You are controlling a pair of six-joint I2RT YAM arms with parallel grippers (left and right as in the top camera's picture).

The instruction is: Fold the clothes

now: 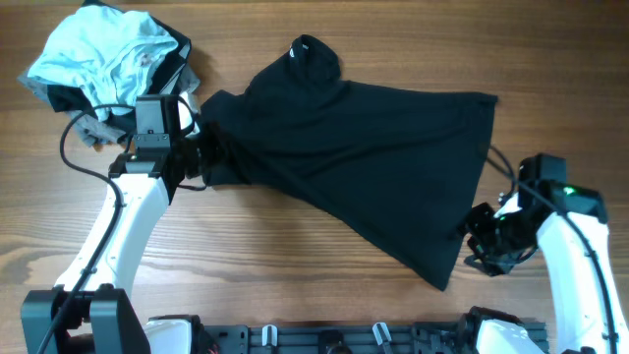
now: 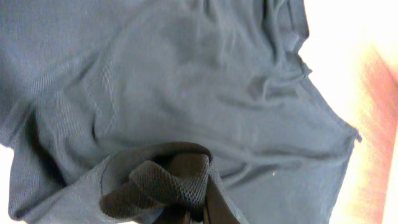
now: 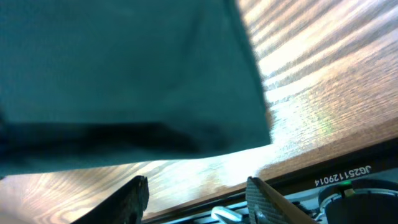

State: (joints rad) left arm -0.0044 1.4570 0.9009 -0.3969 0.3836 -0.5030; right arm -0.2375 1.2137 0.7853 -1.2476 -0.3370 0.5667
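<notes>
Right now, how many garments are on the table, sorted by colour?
black shirt: 1
light-blue garment: 1
grey garment: 1
Total: 3
The light-blue and grey ones are bunched together. The dark folds among them may belong to another piece, but I cannot tell.
</notes>
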